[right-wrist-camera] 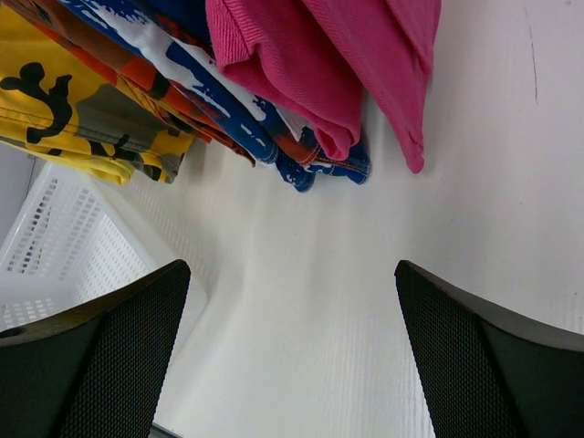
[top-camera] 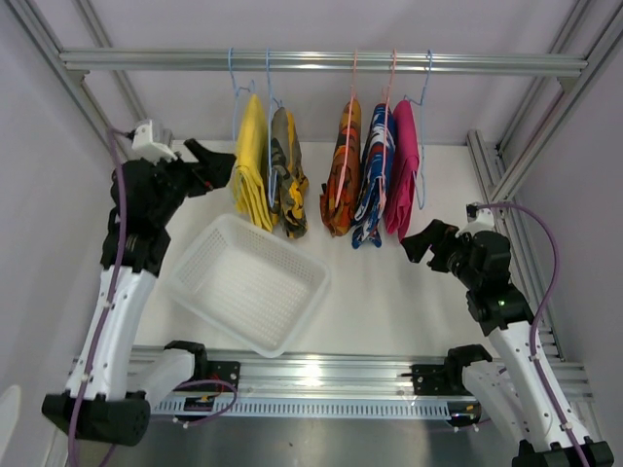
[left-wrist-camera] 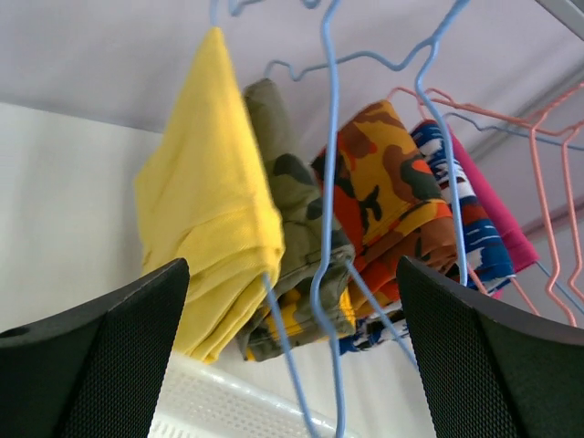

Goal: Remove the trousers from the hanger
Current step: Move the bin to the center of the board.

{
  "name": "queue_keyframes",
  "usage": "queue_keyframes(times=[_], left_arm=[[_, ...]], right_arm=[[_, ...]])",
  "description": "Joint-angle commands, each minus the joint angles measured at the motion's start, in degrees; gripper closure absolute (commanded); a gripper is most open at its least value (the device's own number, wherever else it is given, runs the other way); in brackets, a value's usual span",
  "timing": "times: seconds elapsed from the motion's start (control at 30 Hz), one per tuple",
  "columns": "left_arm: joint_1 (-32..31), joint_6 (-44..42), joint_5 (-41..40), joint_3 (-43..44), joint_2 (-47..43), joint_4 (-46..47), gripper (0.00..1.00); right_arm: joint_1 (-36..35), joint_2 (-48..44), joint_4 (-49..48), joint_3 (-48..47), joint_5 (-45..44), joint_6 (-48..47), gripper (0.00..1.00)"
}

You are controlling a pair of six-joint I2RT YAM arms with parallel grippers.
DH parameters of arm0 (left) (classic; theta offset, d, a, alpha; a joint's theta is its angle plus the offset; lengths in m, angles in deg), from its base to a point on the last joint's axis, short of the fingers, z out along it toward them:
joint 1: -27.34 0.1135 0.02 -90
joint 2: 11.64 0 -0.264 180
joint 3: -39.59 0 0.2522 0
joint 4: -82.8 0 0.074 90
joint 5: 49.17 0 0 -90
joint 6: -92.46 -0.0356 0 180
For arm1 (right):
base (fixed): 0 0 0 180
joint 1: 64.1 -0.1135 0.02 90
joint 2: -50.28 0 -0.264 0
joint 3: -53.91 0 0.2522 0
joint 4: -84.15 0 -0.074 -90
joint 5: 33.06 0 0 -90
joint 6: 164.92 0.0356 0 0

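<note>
**Five trousers on the rail, both arms ready**

The white table [top-camera: 389,292] carries a basket [top-camera: 248,282] at the front left. Behind it, on the rail [top-camera: 321,61], all five trousers hang from wire hangers [top-camera: 237,92]: yellow [top-camera: 253,161], camouflage [top-camera: 288,175], orange [top-camera: 344,170], blue-patterned [top-camera: 375,175] and pink [top-camera: 403,175]. None is off, so I judge this to be the first approach. The left gripper [top-camera: 212,163] stands wide open just beside the yellow; the right gripper [top-camera: 425,240], also wide open, is near the pink. Next, one gripper must close on cloth and pull it off its hanger.
</note>
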Motion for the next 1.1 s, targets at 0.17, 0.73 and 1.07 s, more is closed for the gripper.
queue_keyframes(times=[0.17,0.73,1.07], left_arm=[[0.60,2.57,-19.58,-10.81,-16.94,-13.94,0.01],[0.60,-0.41,-24.86,-14.35,-5.26,-27.04,0.01],[0.86,3.19,-21.96,-16.90,0.01,-27.30,0.01]], right_arm=[[0.07,-0.71,0.09,-3.21,-0.46,0.77,0.01],[-0.46,-0.36,4.13,-14.98,3.15,-0.11,0.00],[-0.55,-1.06,2.91,-18.25,1.13,1.29,0.01]])
